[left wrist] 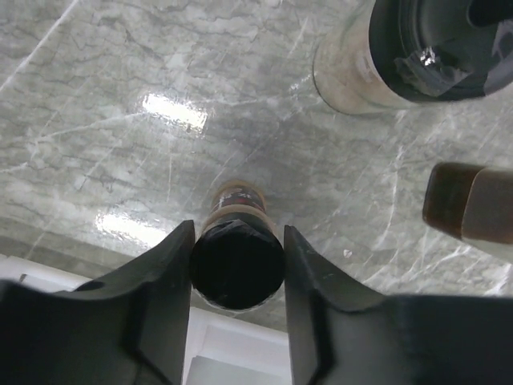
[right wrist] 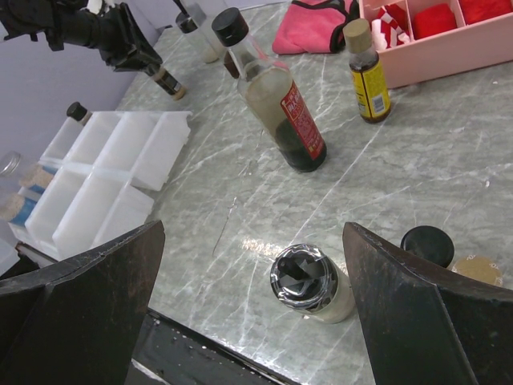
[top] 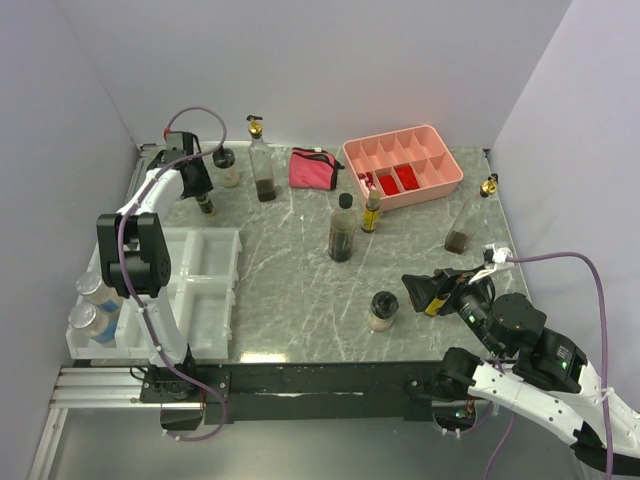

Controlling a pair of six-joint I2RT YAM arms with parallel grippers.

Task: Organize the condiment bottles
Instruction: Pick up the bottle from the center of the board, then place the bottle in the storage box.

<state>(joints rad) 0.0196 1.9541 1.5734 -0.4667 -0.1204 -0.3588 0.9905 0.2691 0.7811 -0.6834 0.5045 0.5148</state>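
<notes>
My left gripper [top: 201, 186] is at the far left, shut on the black cap of a small brown spice bottle [left wrist: 236, 269] that stands on the marble table [top: 290, 270]; it also shows in the top view [top: 206, 204]. My right gripper [right wrist: 253, 233] is wide open and empty above a shiny-lidded jar [right wrist: 309, 282], near the front edge [top: 383, 310]. A black-capped bottle of dark liquid [top: 342, 230], a small yellow bottle [top: 372, 212], a gold-topped tall bottle [top: 262, 170], a black-lidded jar [top: 226, 166] and a leaning gold-topped bottle [top: 468, 222] stand around.
A white compartment organizer [top: 205, 285] sits at the left front, with two jars [top: 86, 305] in its outer side. A pink pouch [top: 312, 168] and a pink tray [top: 440, 180] with red items lie at the back. Another small black-capped bottle [right wrist: 427, 243] stands beside my right fingers.
</notes>
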